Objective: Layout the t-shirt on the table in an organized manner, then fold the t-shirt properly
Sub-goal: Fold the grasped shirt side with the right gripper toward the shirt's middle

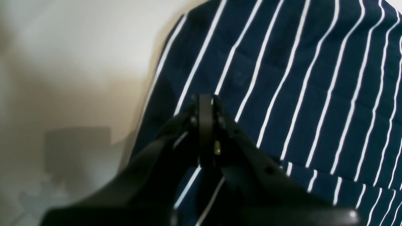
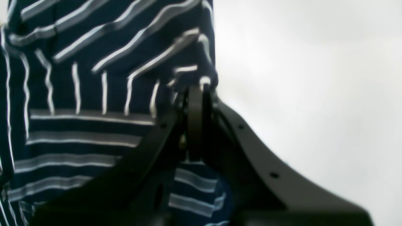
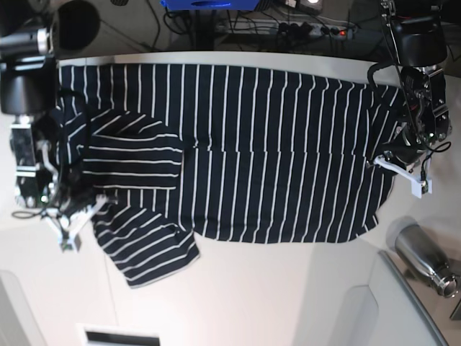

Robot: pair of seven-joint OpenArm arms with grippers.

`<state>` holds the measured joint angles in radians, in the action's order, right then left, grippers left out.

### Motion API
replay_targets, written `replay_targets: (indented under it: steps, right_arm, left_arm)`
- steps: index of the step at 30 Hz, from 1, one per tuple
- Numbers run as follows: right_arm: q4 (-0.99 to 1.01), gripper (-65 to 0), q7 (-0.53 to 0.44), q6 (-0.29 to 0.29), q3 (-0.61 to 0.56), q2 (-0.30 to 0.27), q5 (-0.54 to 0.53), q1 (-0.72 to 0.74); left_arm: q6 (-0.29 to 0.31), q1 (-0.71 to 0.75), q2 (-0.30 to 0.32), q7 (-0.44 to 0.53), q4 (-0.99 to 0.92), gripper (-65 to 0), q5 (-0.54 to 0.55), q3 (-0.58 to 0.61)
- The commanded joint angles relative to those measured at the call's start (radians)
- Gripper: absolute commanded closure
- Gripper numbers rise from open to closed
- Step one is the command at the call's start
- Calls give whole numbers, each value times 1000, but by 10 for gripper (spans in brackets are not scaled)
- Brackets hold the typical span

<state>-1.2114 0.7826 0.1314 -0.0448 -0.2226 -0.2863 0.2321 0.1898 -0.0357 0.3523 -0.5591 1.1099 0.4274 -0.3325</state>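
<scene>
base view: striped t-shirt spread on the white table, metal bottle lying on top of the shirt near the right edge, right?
Not quite. The base view shows the metal bottle lying off the t-shirt, beyond its lower right corner. The shirt is indeed spread across the white table.

t-shirt (image 3: 245,151): dark navy, thin white stripes | table (image 3: 274,295): plain white | tools: black

The t-shirt (image 3: 252,144) is soft, matt striped cloth. The counter (image 3: 252,288) looks smooth, white and faintly glossy. A bottle (image 3: 421,256) at its edge is shiny brushed metal.
</scene>
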Motion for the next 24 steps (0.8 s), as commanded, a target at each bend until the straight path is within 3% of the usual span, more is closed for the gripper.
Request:
replay_targets:
  steps: [1, 7, 12, 14, 19, 21, 24]
  right_arm:
    - [-69, -8, -7, 6, 23, -1, -15, 3]
    - [-345, -12, 70, 6, 113, 52, -15, -168]
    - [-411, -26, 73, 6, 124, 108, -15, -271]
    - [-407, -78, 73, 4, 122, 128, -15, -296]
    - [-400, -366, 73, 4, 124, 162, -15, -320]
    - [-427, -405, 73, 4, 124, 162, -15, -320]
    - [-480, -404, 74, 4, 156, 164, -15, -302]
  left_arm:
    - [3, -16, 20, 21, 14, 0, 11, -4]
    - [3, -16, 20, 21, 12, 0, 11, -4]
    - [3, -16, 20, 21, 12, 0, 11, -4]
    - [3, -16, 20, 21, 12, 0, 11, -4]
    - [3, -17, 23, 21, 12, 0, 11, -4]
    - [3, -17, 26, 21, 12, 0, 11, -4]
    - [3, -16, 27, 21, 12, 0, 11, -12]
